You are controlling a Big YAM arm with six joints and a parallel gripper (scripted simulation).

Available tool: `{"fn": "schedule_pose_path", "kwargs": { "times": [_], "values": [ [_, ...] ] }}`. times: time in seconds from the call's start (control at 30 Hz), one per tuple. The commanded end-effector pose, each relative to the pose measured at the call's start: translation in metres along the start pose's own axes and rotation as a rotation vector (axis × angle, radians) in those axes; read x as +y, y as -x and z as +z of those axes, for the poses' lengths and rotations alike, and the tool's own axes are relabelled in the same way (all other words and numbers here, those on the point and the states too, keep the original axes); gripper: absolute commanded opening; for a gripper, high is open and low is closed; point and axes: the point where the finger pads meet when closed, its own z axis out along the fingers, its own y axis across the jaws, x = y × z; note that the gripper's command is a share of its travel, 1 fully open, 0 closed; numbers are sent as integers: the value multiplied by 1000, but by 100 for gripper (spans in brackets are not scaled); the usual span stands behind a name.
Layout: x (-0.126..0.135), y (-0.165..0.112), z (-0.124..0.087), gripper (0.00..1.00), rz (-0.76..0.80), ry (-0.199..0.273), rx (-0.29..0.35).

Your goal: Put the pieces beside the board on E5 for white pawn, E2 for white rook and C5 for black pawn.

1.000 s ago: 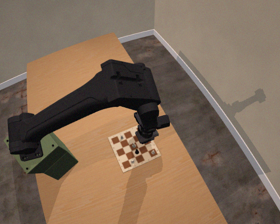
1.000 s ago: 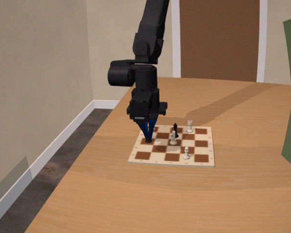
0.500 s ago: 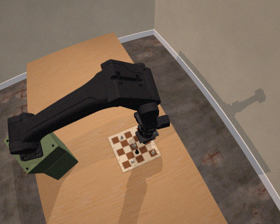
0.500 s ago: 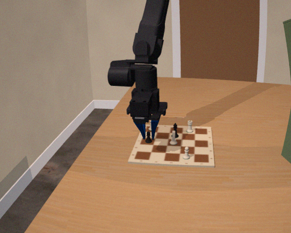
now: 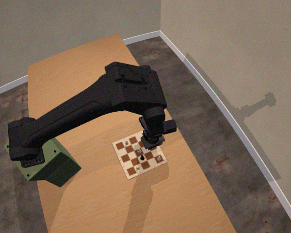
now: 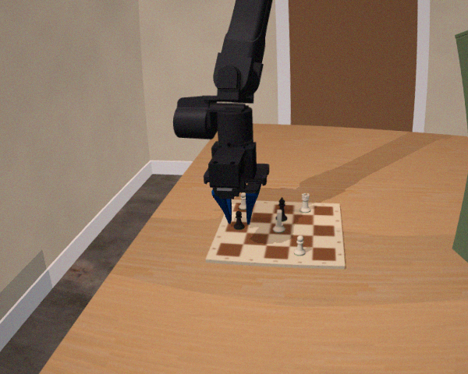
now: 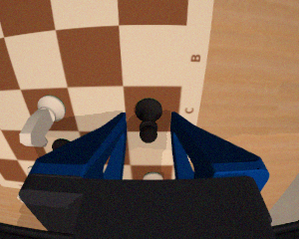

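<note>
The black pawn (image 7: 149,119) stands upright on the dark square in row C at the board's edge, also seen in the exterior view (image 6: 239,220). My gripper (image 7: 149,119) is low over it, its blue fingers open on either side of the pawn with a small gap on each side; it also shows in the exterior view (image 6: 238,219) and from above (image 5: 152,144). The chessboard (image 6: 280,233) lies on the wooden table. A white pawn (image 6: 299,245) stands near the board's front and a white rook (image 6: 305,202) near its back edge.
A tall white piece (image 6: 278,221) and a black piece (image 6: 282,208) stand mid-board close to my fingers. Another white piece (image 6: 242,199) stands just behind the gripper. A green base block (image 5: 49,165) holds the arm at the table's left.
</note>
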Motion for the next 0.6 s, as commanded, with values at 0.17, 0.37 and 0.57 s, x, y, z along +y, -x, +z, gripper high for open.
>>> {"fn": "schedule_pose_path", "kwargs": {
  "times": [0.17, 0.37, 0.57],
  "values": [
    [-17, 3, -24, 32, -12, -36, -1],
    [-15, 3, -45, 32, -3, -32, 0],
    [-14, 3, -78, 32, -2, -33, 0]
  ]
}}
